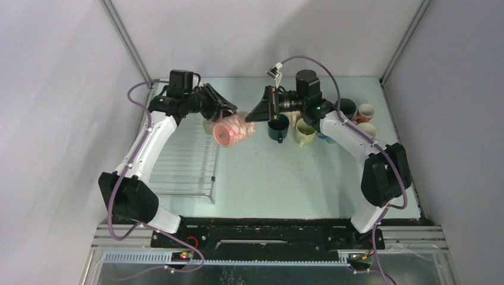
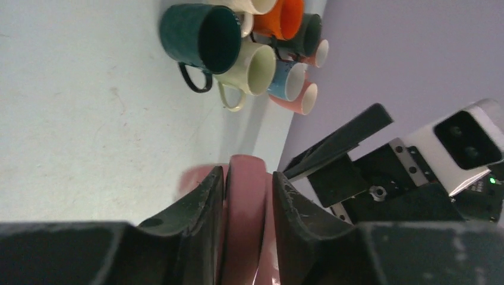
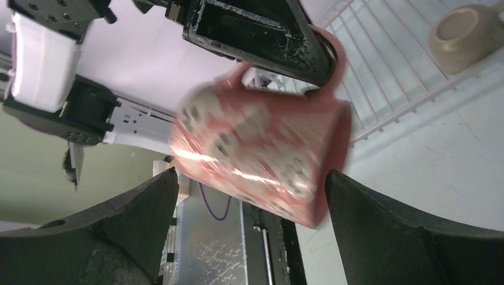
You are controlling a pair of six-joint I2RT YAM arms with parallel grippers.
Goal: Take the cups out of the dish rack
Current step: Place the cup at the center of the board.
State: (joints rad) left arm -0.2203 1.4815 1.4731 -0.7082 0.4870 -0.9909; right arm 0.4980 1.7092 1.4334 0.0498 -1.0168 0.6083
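Speckled pink cup [image 1: 233, 132] hangs from raised left gripper [image 1: 230, 114].

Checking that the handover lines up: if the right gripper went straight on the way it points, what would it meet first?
The speckled pink mug, held by its handle in the left gripper. It lies directly ahead of the right gripper, framed by its open fingers. How far ahead is unclear.

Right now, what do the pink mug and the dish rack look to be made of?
Pink mug: probably glazed ceramic. Its wall is glossy with a bright streak of glare, and grey speckles show under the shine.
Dish rack: looks like thin metal wire, silvery-white with a smooth finish. The fine straight parallel bars suggest metal, but I cannot tell whether it is plated or coated.
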